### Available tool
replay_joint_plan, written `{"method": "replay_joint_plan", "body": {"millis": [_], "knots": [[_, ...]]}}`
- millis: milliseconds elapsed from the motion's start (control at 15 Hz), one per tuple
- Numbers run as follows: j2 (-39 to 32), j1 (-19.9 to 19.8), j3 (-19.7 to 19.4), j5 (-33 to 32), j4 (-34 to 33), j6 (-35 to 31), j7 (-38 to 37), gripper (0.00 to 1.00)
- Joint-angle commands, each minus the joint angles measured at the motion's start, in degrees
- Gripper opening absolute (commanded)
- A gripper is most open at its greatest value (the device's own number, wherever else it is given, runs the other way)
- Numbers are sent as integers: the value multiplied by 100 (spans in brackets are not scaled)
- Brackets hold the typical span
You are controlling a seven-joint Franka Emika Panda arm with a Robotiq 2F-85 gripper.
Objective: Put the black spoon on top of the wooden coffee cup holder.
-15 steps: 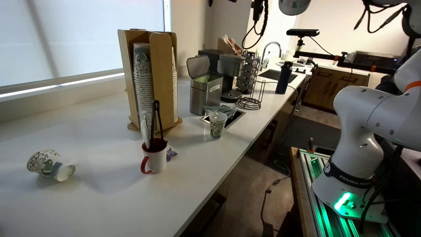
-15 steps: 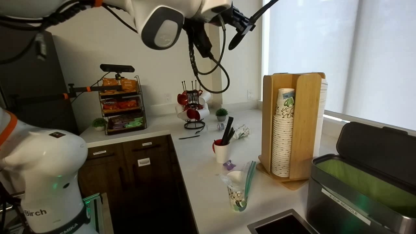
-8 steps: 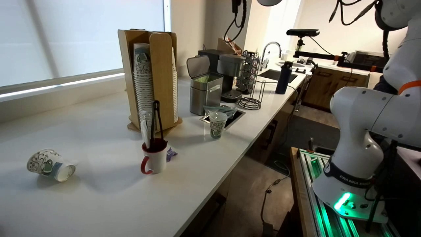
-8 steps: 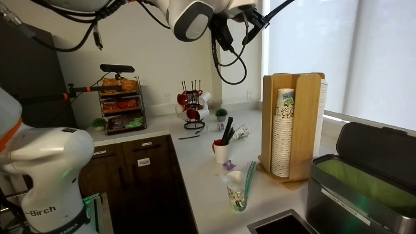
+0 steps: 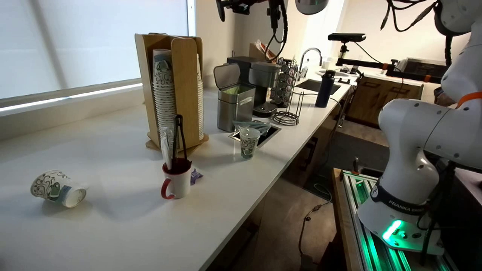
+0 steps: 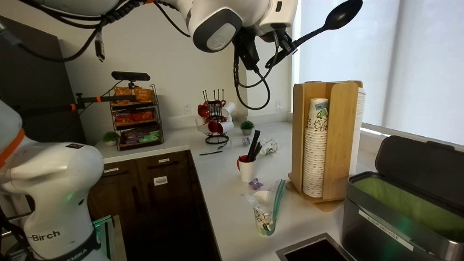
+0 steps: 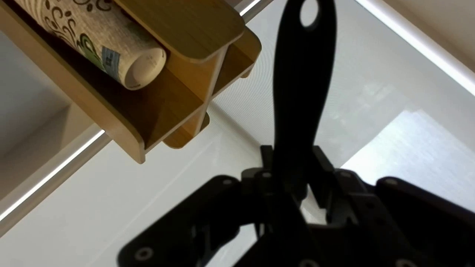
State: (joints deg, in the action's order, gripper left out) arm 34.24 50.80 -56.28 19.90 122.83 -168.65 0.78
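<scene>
The wooden coffee cup holder (image 5: 186,90) is a tall light-wood box with stacked cups, upright on the counter; it also shows in an exterior view (image 6: 340,141) and the wrist view (image 7: 178,22). My gripper (image 6: 292,48) is shut on the black spoon (image 6: 342,14), higher than the holder's top and apart from it. The spoon is tilted, bowl up toward the window, handle end down. In the wrist view the handle (image 7: 302,74), with a hole at its end, stands between the fingers (image 7: 291,163). In an exterior view only the handle end (image 5: 221,13) and part of the gripper (image 5: 241,7) show.
A white-and-red mug (image 5: 180,184) with black utensils stands before the holder. A paper cup (image 5: 248,145) stands by a plastic bag. An open metal canister (image 6: 395,217) is beside the holder. Another cup (image 5: 56,188) lies tipped over. A mug rack (image 6: 215,119) stands farther back.
My gripper has moved toward the holder's side and then come down a little. The spoon's bowl, cut off at the top edge before, is now in view. Nothing on the counter has moved.
</scene>
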Motion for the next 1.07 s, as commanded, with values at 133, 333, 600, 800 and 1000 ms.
{"method": "replay_joint_plan", "body": {"millis": [133, 333, 600, 800, 1000], "knots": [[-380, 259, -154, 519, -336, -20, -55, 6], [-866, 852, -738, 1115, -1004, 209, -431, 6], [-1597, 1939, -1780, 1871, -1831, 280, -1188, 6], [-2058, 2647, -2537, 2252, -2038, 169, -1794, 6], [-1900, 2687, -2497, 2079, -1887, 55, -1780, 26]]}}
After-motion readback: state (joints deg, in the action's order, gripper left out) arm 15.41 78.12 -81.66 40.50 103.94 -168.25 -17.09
